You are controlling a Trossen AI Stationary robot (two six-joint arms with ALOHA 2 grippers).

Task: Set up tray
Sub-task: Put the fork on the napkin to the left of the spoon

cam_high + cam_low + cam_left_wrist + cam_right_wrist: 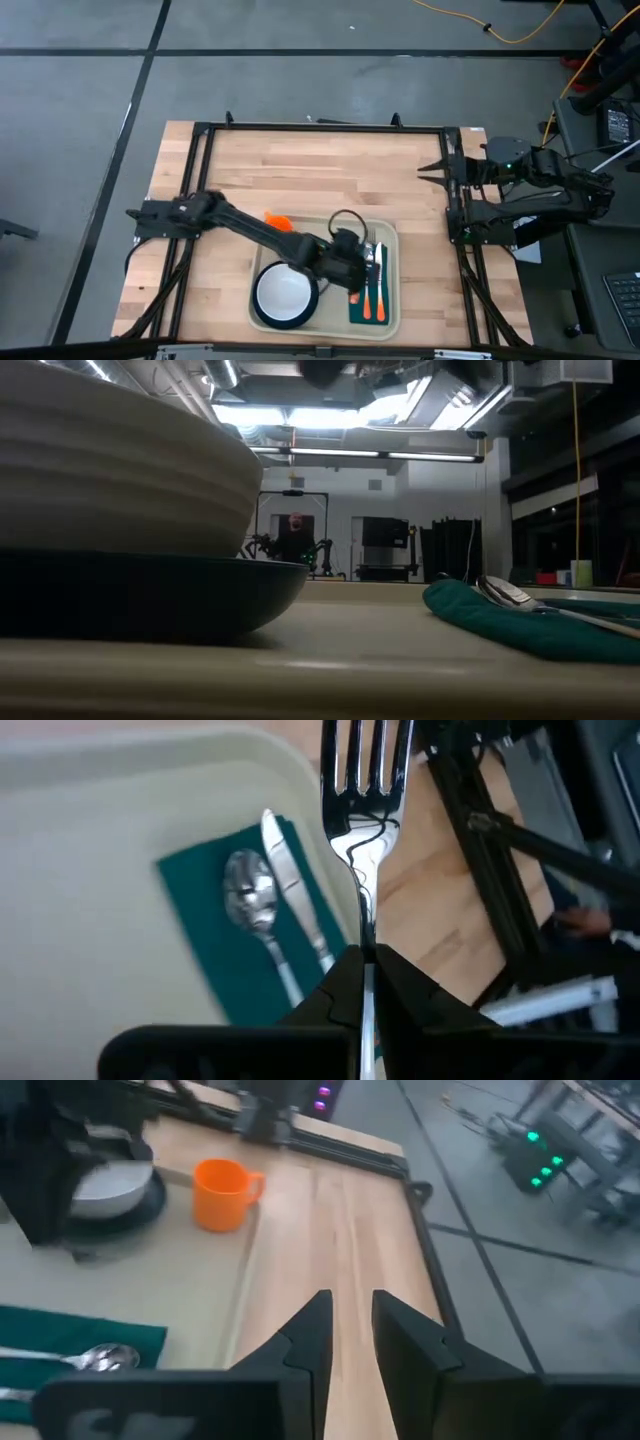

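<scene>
The cream tray (330,232) lies at the table's near middle. On it stand a white bowl (284,292) on a dark plate (150,600) and, at the right, a green napkin (220,945). A spoon (250,895) and a knife (285,860) lie on the napkin. My left gripper (352,262) hangs over the tray's right half, shut on a silver fork (365,800). My right gripper (428,168) waits at the table's far right edge. Its fingers stand slightly apart with nothing between them (350,1325). My left gripper pinches the fork's handle (367,942) between its two fingers. The fork runs straight out past the fingertips, along the fingers, with its tines (362,755) pointing away. It is lifted clear, above the napkin's far end.
An orange cup (278,220) stands in the tray's far left corner, also in the right wrist view (225,1192). Black frame rails (455,200) run along the table's sides. Bare wood (320,170) lies beyond the tray.
</scene>
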